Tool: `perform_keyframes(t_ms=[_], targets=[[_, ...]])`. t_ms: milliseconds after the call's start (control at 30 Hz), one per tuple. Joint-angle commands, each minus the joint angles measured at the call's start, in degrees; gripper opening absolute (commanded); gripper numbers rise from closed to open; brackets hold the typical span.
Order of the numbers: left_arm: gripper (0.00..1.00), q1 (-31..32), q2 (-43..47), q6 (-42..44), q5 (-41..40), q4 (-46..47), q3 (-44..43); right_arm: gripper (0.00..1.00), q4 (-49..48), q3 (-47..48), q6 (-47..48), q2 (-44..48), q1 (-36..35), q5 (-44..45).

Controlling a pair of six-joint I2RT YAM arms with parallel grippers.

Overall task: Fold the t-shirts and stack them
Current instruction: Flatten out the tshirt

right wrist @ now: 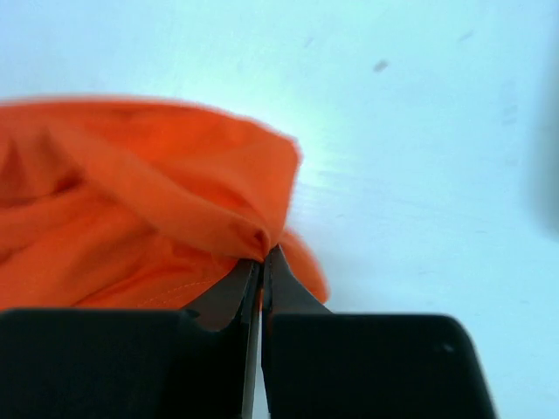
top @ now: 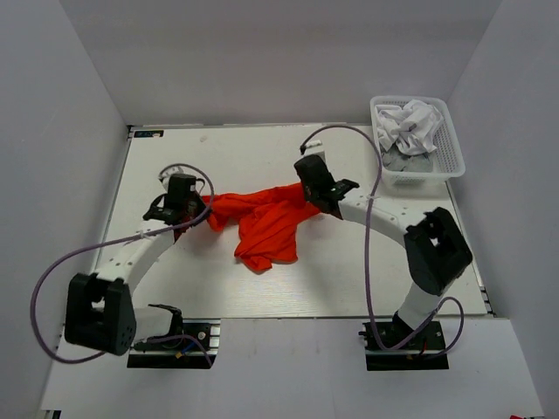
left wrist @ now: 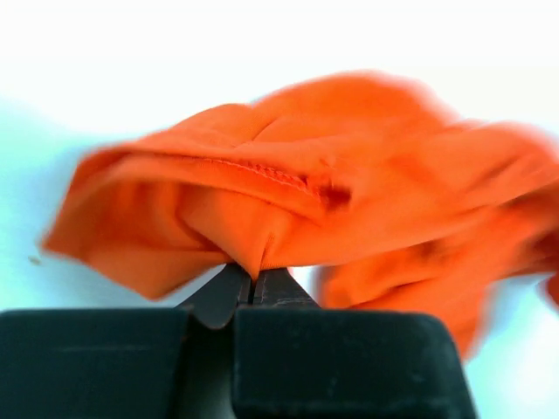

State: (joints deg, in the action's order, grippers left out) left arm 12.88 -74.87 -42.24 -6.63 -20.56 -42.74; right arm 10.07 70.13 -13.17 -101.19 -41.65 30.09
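The orange-red t-shirt point(top: 266, 223) hangs bunched between my two grippers over the middle of the table, its lower part drooping toward the near side. My left gripper point(top: 207, 212) is shut on the shirt's left end; in the left wrist view the cloth point(left wrist: 288, 201) is pinched between the closed jaws point(left wrist: 253, 278). My right gripper point(top: 307, 197) is shut on the shirt's right end; in the right wrist view the cloth point(right wrist: 148, 209) is pinched at the closed jaws point(right wrist: 263, 258). White and grey t-shirts point(top: 409, 131) lie crumpled in the basket.
A white plastic lattice basket point(top: 452, 144) stands at the back right corner of the white table point(top: 218, 153). Purple cables loop from both arms. Grey walls enclose the table on the left, back and right.
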Motion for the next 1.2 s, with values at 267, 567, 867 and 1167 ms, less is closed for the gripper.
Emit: perform_keyframes(t_ms=[267, 567, 867, 1167], targets=[[0.0, 0.1, 23.4, 3.2, -19.6, -4.1, -17.5, 0.0, -7.5, 3.3, 5.3, 26.6, 3.2, 12.5], [0.0, 0.1, 36.3, 10.0, -9.7, -0.4, -26.7, 0.0, -7.9, 8.2, 14.6, 41.8, 3.2, 0.8], [0.0, -0.4, 41.4, 14.0, 4.1, -0.5, -37.5, 0.0, -1.1, 18.5, 16.2, 50.8, 3.2, -15.3], [0.0, -0.4, 35.8, 15.5, 6.0, -1.6, -40.4, 0.0, -1.1, 19.3, 16.9, 47.4, 3.2, -13.6]])
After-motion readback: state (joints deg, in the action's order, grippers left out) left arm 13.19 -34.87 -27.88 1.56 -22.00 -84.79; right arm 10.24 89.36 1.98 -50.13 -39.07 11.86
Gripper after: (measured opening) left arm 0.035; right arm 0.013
